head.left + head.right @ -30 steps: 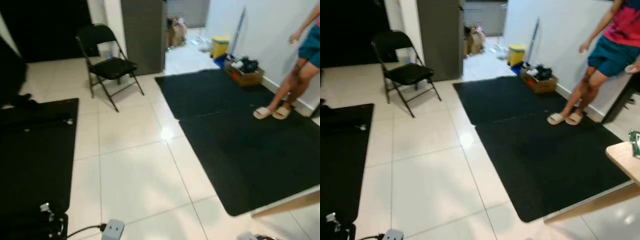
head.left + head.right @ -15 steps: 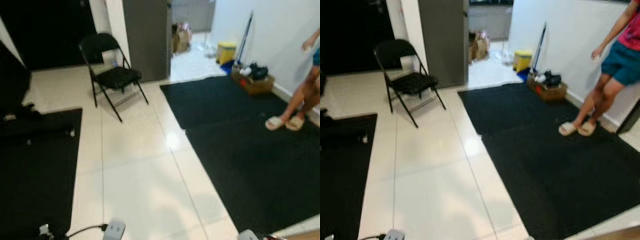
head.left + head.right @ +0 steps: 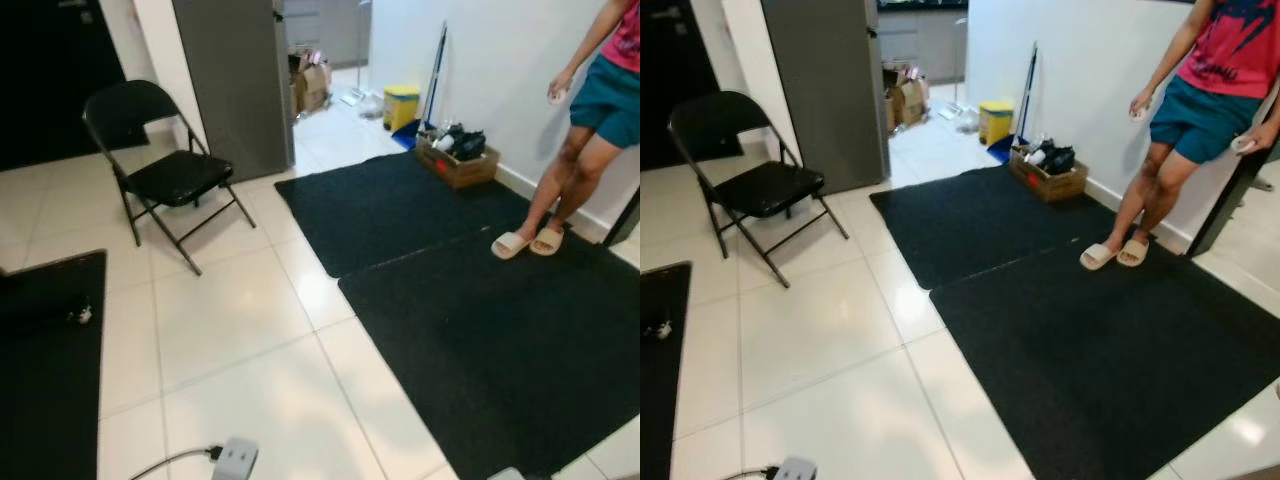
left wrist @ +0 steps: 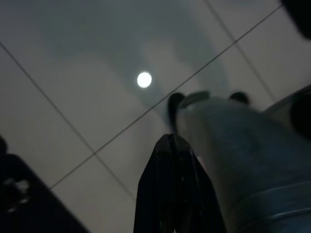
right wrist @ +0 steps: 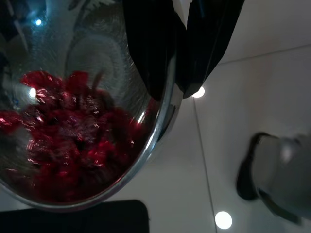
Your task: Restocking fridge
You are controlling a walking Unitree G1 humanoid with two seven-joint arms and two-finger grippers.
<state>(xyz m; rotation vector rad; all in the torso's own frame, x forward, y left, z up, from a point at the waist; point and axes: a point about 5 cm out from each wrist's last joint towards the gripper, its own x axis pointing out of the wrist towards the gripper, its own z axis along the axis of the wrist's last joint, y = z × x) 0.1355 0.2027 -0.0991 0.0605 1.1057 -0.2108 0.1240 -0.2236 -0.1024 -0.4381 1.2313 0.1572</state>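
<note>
A tall grey fridge (image 3: 232, 85) stands shut at the far side of the room, beside a doorway. In the right wrist view my right gripper (image 5: 177, 90) is shut on the rim of a steel bowl (image 5: 58, 73) that holds shiny red pieces (image 5: 73, 141). The bowl hangs above the pale floor tiles. In the left wrist view my left gripper (image 4: 171, 143) is shut, with its black fingers pressed together and nothing between them, above the tiles.
A black folding chair (image 3: 165, 170) stands left of the fridge. Black mats (image 3: 470, 310) cover the floor on the right, and another mat (image 3: 45, 370) lies on the left. A person (image 3: 1200, 110) stands by the white wall. A box of clutter (image 3: 457, 160) is on the floor.
The camera has swung and moved, so the fridge and the person look nearer and the chair sits further left. The wooden table edge has slid out at the lower right.
</note>
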